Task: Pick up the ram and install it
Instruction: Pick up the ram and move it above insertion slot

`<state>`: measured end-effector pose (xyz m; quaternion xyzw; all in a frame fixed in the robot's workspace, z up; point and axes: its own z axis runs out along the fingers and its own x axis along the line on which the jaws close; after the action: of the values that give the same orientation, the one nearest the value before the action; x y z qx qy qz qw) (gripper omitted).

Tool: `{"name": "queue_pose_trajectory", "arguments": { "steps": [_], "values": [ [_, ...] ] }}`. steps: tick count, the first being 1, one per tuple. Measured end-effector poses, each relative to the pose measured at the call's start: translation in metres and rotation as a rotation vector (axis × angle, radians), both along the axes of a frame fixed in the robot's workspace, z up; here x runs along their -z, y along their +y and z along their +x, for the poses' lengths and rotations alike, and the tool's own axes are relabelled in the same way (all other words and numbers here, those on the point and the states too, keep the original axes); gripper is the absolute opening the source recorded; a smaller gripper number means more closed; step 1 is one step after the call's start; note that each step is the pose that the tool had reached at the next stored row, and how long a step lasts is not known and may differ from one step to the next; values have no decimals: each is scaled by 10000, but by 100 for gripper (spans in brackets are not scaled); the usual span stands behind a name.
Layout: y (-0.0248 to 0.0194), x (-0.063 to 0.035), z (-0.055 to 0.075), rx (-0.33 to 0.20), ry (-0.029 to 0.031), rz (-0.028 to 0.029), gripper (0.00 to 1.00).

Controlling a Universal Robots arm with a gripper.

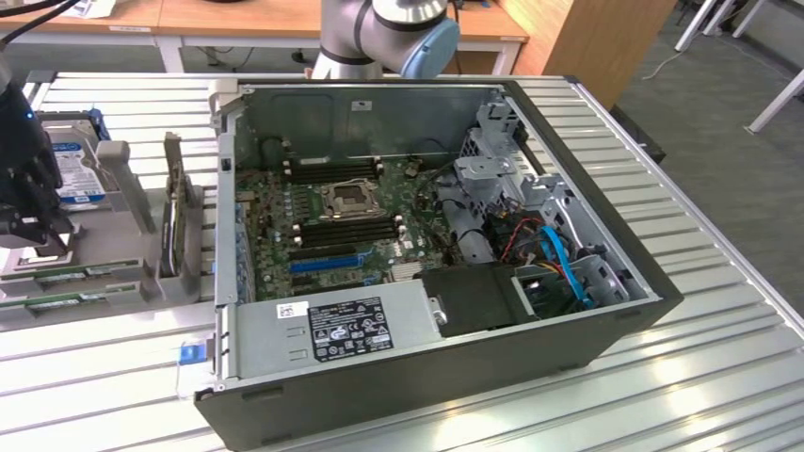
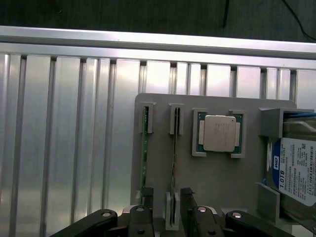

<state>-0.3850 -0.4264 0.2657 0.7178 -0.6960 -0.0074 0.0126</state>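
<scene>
Over the grey holder (image 2: 222, 182), the gripper (image 2: 167, 193) hangs with fingers apart, gripping nothing. The ram (image 2: 173, 148) stands on edge in its slot, in line between them. A second stick (image 2: 144, 148) is just beside, with a processor (image 2: 219, 133) and hard drive (image 2: 296, 170) farther along. The slatted table (image 2: 74, 148) lies beyond the holder's edge, and the computer case (image 1: 364, 118) is right beside the holder.
</scene>
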Motion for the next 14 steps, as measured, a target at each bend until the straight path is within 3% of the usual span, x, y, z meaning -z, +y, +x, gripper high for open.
{"name": "queue_pose_trajectory", "arguments": {
  "steps": [14],
  "values": [
    [-92, 0, 0, 0, 0, 0, 35]
  ]
}}
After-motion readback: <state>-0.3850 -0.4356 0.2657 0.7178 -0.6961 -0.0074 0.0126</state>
